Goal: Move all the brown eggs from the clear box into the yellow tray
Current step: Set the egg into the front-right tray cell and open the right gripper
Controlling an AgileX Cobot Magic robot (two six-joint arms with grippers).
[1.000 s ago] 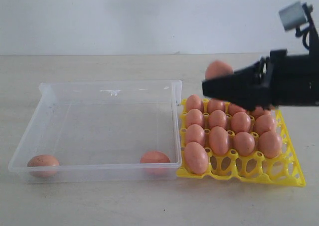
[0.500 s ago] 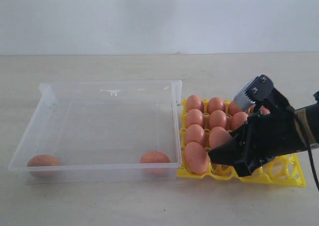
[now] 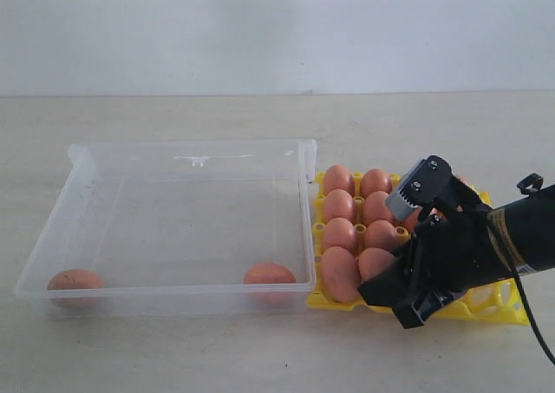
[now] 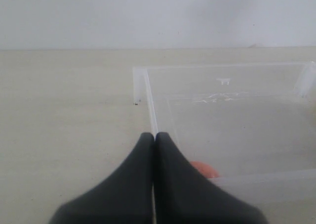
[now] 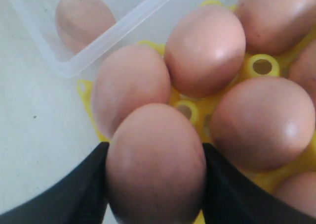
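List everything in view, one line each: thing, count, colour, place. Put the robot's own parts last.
clear box: one, colourless, on the table, left in the exterior view.
brown eggs in the box: two, pinkish-brown, against its front wall, one in the left corner, one near the right corner.
yellow tray: one, bright yellow, right beside the box.
brown eggs in the tray: at least seven show; the arm hides the rest.
held egg: one, brown, low over the tray's front row.
table: one, pale beige.
left hand: black, shut, empty, well short of the box.
right hand: black, shut on the held egg.
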